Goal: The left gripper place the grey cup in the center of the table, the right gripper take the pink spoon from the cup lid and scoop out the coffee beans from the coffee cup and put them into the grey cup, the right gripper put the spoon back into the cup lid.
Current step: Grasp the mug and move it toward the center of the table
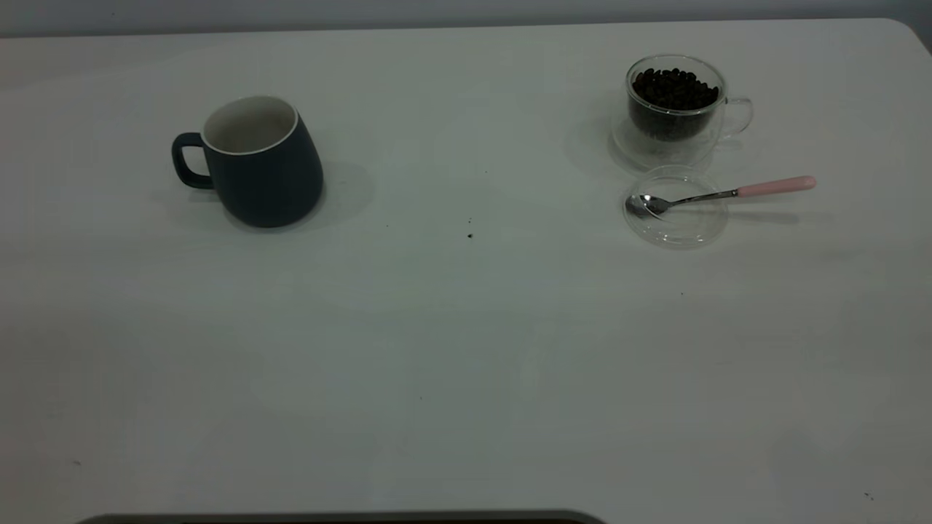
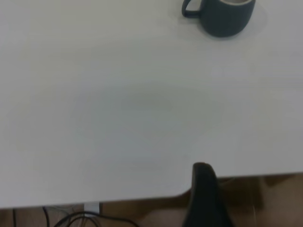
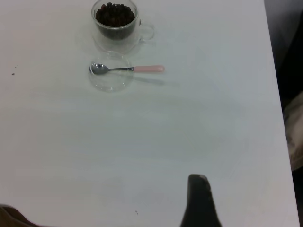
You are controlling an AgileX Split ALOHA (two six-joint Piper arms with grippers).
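Observation:
The grey cup [image 1: 255, 164] stands upright and empty on the left of the table [image 1: 466, 349], handle to the left; it also shows in the left wrist view [image 2: 222, 14]. The coffee cup [image 1: 677, 109] with coffee beans [image 1: 675, 87] stands at the back right. In front of it lies the cup lid [image 1: 677, 211], with the pink spoon [image 1: 728, 193] resting bowl-down in it, handle pointing right. The right wrist view shows the coffee cup [image 3: 116, 23], lid [image 3: 110, 73] and spoon [image 3: 130, 69]. A dark part of my left gripper [image 2: 203, 189] hangs at the table's near edge, far from the grey cup. My right gripper [image 3: 199, 198] is far from the spoon.
A few tiny dark specks [image 1: 470, 234] lie near the table's middle. The table's right edge [image 3: 277, 94] shows in the right wrist view. Cables [image 2: 71, 217] hang below the table's near edge in the left wrist view.

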